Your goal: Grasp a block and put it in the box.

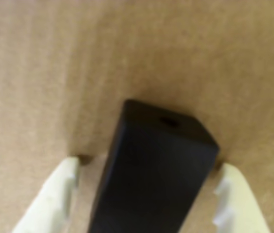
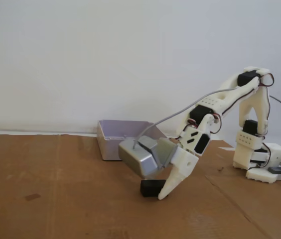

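Note:
A matte black block (image 1: pixel 159 170) lies on the brown cardboard, standing between my two white fingers in the wrist view. My gripper (image 1: pixel 149 162) is open around it: there is a clear gap at the left finger (image 1: pixel 61 189), while the right finger (image 1: pixel 234 199) is close against the block's edge. In the fixed view the gripper (image 2: pixel 161 194) is lowered to the cardboard with its tip beside the block (image 2: pixel 149 188). The pale lavender box (image 2: pixel 111 145) stands behind it, slightly to the left, and looks empty.
A grey metallic camera housing (image 2: pixel 138 158) rides on the wrist just above the block. The arm's base (image 2: pixel 260 162) stands at the right edge of the cardboard sheet (image 2: pixel 56 199). A cable loops from the wrist to the arm.

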Motion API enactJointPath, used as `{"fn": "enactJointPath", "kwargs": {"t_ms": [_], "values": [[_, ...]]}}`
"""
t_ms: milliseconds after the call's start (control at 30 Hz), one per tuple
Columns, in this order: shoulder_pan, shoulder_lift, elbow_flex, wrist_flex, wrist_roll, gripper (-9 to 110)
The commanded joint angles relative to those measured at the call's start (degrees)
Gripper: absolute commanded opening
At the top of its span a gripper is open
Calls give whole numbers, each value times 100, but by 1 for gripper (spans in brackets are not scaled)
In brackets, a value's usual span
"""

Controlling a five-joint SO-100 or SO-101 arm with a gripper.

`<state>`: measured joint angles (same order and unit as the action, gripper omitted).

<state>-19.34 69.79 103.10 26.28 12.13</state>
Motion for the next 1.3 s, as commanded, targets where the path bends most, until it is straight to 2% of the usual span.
{"fn": "enactJointPath", "kwargs": {"t_ms": [0, 467, 733, 1267], "values": [[35, 220, -255, -202, 26, 34], [53, 211, -202, -211, 9, 33], [62, 211, -193, -211, 0, 16], [62, 281, -185, -193, -9, 7]]}}
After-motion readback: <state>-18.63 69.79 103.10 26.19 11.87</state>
